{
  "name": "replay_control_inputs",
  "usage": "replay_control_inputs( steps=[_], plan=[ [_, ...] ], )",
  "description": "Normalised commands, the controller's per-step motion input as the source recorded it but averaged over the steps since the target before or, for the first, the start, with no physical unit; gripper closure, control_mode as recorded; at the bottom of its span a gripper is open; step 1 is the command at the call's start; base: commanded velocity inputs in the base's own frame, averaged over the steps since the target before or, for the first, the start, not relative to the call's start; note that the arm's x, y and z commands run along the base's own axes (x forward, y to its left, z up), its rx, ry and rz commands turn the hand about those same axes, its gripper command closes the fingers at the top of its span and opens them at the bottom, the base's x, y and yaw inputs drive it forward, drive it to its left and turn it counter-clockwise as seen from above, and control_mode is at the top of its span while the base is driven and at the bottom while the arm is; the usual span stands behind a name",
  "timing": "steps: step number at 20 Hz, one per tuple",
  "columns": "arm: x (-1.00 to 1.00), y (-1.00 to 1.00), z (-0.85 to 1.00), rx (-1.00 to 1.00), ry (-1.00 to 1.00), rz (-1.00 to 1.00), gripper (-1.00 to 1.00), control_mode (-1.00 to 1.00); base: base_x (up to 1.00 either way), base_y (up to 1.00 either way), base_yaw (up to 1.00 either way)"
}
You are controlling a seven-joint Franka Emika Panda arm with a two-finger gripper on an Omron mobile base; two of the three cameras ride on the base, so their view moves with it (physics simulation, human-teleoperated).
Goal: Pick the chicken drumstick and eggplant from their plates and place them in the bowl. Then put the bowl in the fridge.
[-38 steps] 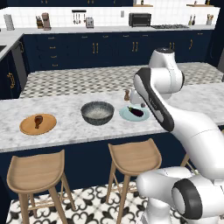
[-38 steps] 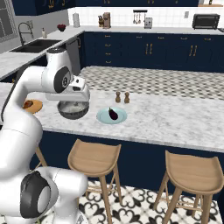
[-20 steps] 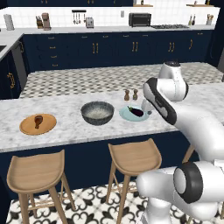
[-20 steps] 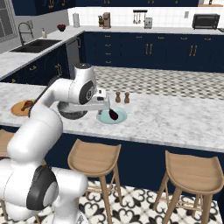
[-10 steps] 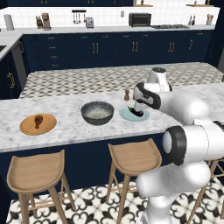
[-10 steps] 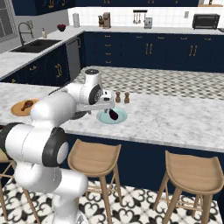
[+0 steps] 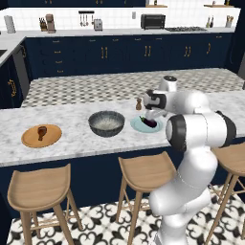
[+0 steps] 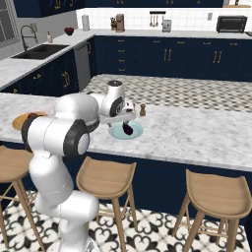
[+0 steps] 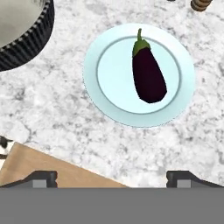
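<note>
No legible text, label, brand mark, number or sign is visible in any view. The toaster oven (image 7: 153, 21) on the rear counter and the pale blue plate (image 9: 105, 105) carry no readable markings. The wall surfaces are likewise unmarked.

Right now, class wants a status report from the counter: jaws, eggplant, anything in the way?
Jaws open, empty, above the pale blue plate. Eggplant lies untouched on it. Bowl beside, empty. Nothing blocking the eggplant.
</note>
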Motion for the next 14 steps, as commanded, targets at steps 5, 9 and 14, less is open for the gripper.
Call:
replay_control_inputs(
  steps=[5,9,14],
  plan=[
    [0.52,0.0,-0.34,0.0,-0.02,0.03,-1.0,-1.0,0.0,0.0,0.0],
    [0.42,-0.03,-0.44,0.0,0.0,0.03,-1.0,-1.0,0.0,0.0,0.0],
    [0.55,-0.16,-0.21,0.0,0.04,0.04,-1.0,-1.0,0.0,0.0,0.0]
  ],
)
